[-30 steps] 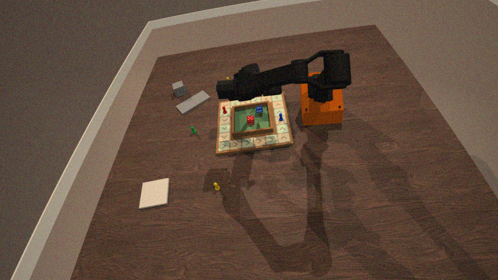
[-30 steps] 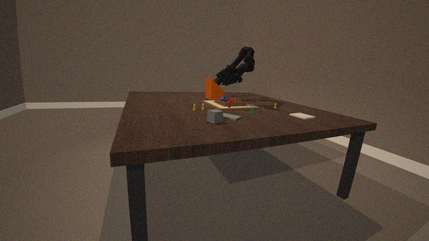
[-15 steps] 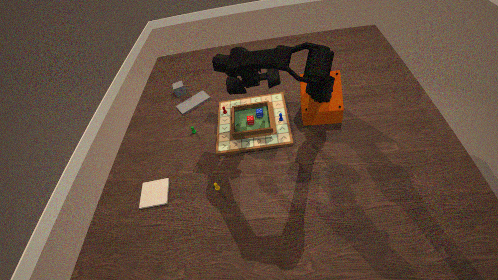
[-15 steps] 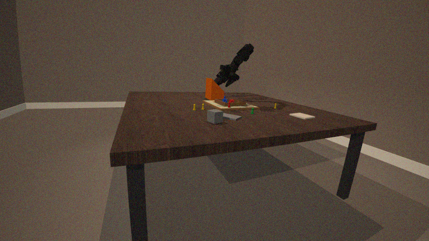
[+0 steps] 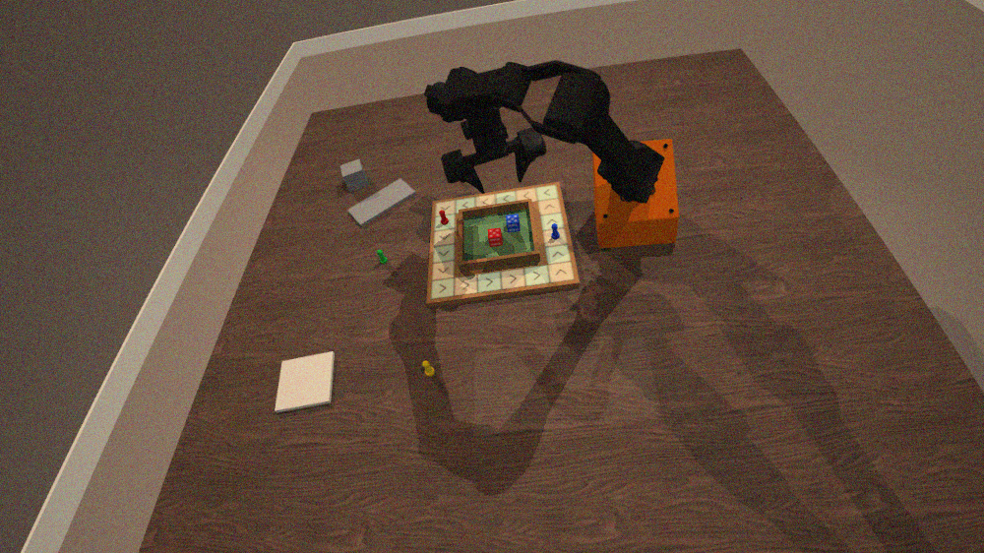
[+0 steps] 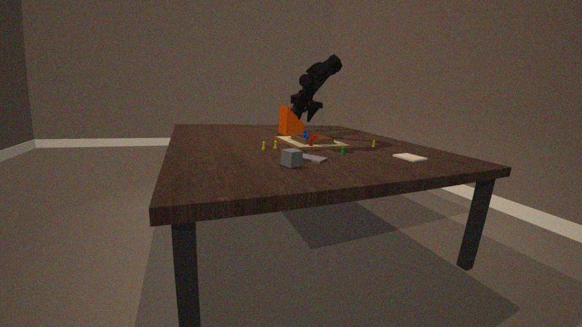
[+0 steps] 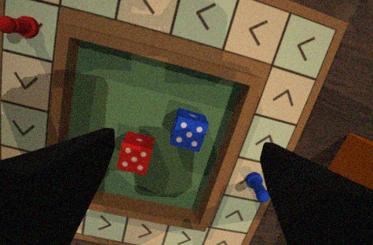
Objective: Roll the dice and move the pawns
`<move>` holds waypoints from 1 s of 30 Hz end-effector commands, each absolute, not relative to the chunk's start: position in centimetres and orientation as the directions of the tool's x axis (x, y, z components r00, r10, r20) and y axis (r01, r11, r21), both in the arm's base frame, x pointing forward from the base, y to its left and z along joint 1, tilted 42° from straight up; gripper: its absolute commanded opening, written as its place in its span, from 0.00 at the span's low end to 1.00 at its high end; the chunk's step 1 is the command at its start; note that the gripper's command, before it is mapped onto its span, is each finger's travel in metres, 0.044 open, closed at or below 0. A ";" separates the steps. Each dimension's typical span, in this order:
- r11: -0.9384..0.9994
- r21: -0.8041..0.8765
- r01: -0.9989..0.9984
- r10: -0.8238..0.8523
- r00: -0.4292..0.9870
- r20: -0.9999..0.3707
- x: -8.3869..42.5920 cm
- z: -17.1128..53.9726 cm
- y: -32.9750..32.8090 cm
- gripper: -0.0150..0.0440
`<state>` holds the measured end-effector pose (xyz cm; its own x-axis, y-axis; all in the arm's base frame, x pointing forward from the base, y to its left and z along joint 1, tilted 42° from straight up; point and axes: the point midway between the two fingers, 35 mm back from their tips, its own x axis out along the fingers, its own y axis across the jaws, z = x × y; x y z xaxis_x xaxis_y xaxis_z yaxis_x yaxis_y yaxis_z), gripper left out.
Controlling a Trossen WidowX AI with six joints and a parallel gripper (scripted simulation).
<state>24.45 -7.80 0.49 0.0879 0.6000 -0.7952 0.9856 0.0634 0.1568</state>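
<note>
The red die [image 5: 495, 236] [image 7: 134, 154] and blue die [image 5: 513, 222] [image 7: 189, 130] rest apart in the green-floored tray [image 5: 501, 261] [image 7: 167, 52], each with a five face up. The red pawn [image 5: 443, 217] [image 6: 311, 142] [image 7: 27, 26] stands on the left column's second square from the top in the wrist view. The blue pawn [image 5: 554, 231] [image 7: 257, 188] stands on the right column's cream square, third from the bottom. My gripper [image 5: 501, 184] [image 6: 304, 119] [image 7: 188, 144] is open and empty, above the board. In the wrist view one fingertip appears beside the blue pawn.
A grey block [image 5: 354, 175] [image 6: 291, 157], a grey slab [image 5: 382, 202] and a green pawn [image 5: 382, 256] lie left of the board. A yellow pawn [image 5: 428, 368] and a cream tile [image 5: 305, 381] are nearer. Two more yellow pawns show in the exterior view. An orange block [image 5: 637, 230] stands right.
</note>
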 end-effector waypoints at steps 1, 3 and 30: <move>0.346 0.376 0.860 0.612 0.096 -0.785 27.5 0.1 -8.5 0.69; 0.487 0.480 0.729 0.617 0.102 -0.780 29.2 -0.2 -8.9 0.60; 0.719 0.553 -0.421 0.651 0.129 -0.748 38.4 -2.5 -9.2 0.59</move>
